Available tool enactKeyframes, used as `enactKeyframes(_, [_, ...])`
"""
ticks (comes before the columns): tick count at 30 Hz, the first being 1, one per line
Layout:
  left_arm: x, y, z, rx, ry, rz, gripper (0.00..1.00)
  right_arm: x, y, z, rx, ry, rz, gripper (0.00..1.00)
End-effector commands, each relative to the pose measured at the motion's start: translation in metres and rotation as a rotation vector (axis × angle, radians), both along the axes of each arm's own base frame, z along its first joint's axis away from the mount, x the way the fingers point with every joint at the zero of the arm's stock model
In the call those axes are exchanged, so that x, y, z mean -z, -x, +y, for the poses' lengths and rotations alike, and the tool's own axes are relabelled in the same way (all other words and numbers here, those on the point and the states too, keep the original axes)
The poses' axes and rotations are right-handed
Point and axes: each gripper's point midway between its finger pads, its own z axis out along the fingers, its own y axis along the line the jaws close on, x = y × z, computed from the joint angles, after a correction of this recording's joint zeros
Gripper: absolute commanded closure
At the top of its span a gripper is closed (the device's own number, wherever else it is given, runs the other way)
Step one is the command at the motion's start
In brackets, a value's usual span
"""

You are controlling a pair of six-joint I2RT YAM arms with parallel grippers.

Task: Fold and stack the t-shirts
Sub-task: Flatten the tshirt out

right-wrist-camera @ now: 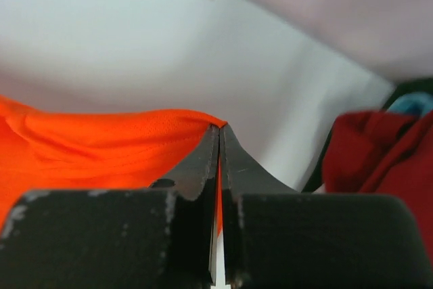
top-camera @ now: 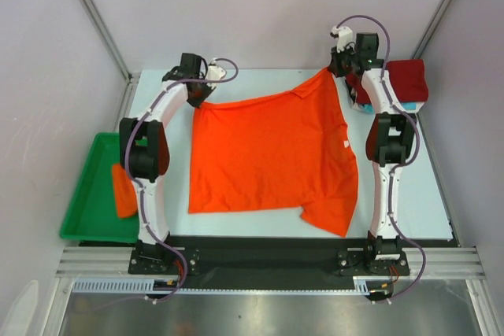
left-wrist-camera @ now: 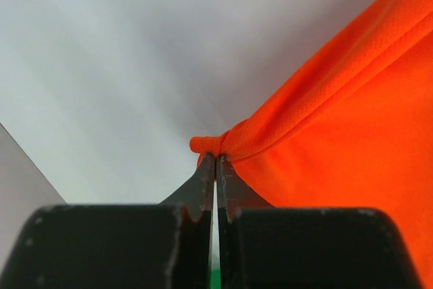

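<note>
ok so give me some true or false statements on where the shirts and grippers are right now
1. The left gripper is shut on a far corner of the spread bright orange cloth t-shirt. True.
2. The right gripper hangs open above that shirt. False: it is shut on the shirt's other far corner.
3. A dark red cloth t-shirt lies at the far right corner of the table. True.
4. The green plastic tray sits beside the right arm. False: it sits at the left, beside the left arm.
5. The orange t-shirt is folded in half. False: it lies spread open, unfolded.
</note>
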Motion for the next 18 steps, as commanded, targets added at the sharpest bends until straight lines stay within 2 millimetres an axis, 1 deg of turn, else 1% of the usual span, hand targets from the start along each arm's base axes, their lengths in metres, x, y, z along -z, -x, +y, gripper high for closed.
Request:
enactKeyframes(1, [-0.013,-0.034,0.009,-0.022,-0.026,-0.069,1.00,-0.009,-0.028,-0.005,0.038,-0.021,-0.043,1.00])
enactKeyframes(2, [-0.008,-0.047,0.008,-0.022,-0.031,-0.076,1.00,0.004,-0.032,-0.008,0.054,-0.020,-0.033,1.00])
enactKeyframes(3, [-0.007,-0.052,0.008,-0.024,-0.037,-0.078,1.00,0.008,-0.036,-0.012,0.071,-0.009,-0.040,1.00])
enactKeyframes(4, [-0.006,-0.057,0.010,-0.028,-0.040,-0.079,1.00,0.007,-0.042,-0.011,0.074,-0.005,-0.070,1.00])
enactKeyframes(5, [-0.012,-0.068,0.009,-0.030,-0.036,-0.106,1.00,0.015,-0.042,-0.013,0.081,0.001,-0.063,1.00])
enactKeyframes(6, [-0.001,-0.072,0.010,-0.031,-0.040,-0.094,1.00,0.021,-0.044,-0.013,0.088,0.005,-0.061,1.00])
enactKeyframes(8, [-0.005,-0.084,0.010,-0.033,-0.047,-0.130,1.00,0.024,-0.047,-0.016,0.105,0.007,-0.067,1.00])
enactKeyframes(9, [-0.002,-0.087,0.010,-0.036,-0.050,-0.136,1.00,0.027,-0.048,-0.017,0.117,0.005,-0.061,1.00])
enactKeyframes(10, [-0.006,-0.093,0.010,-0.037,-0.049,-0.163,1.00,0.028,-0.048,-0.018,0.124,0.005,-0.060,1.00])
enactKeyframes(12, [-0.012,-0.097,0.009,-0.042,-0.041,-0.190,1.00,0.028,-0.048,-0.019,0.134,0.003,-0.057,1.00])
enactKeyframes(13, [-0.018,-0.101,0.008,-0.042,-0.032,-0.212,1.00,0.027,-0.047,-0.020,0.137,0.004,-0.055,1.00])
enactKeyframes(14, [-0.021,-0.102,0.006,-0.041,-0.024,-0.223,1.00,0.024,-0.046,-0.021,0.137,0.003,-0.058,1.00])
enactKeyframes(15, [-0.024,-0.103,0.005,-0.039,-0.019,-0.232,1.00,0.026,-0.045,-0.020,0.135,0.001,-0.052,1.00])
enactKeyframes(16, [-0.031,-0.106,0.004,-0.039,-0.012,-0.256,0.99,0.020,-0.044,-0.020,0.130,0.003,-0.059,1.00])
enactKeyframes(18, [-0.036,-0.109,0.003,-0.049,-0.007,-0.277,1.00,0.015,-0.044,-0.020,0.131,0.001,-0.065,1.00])
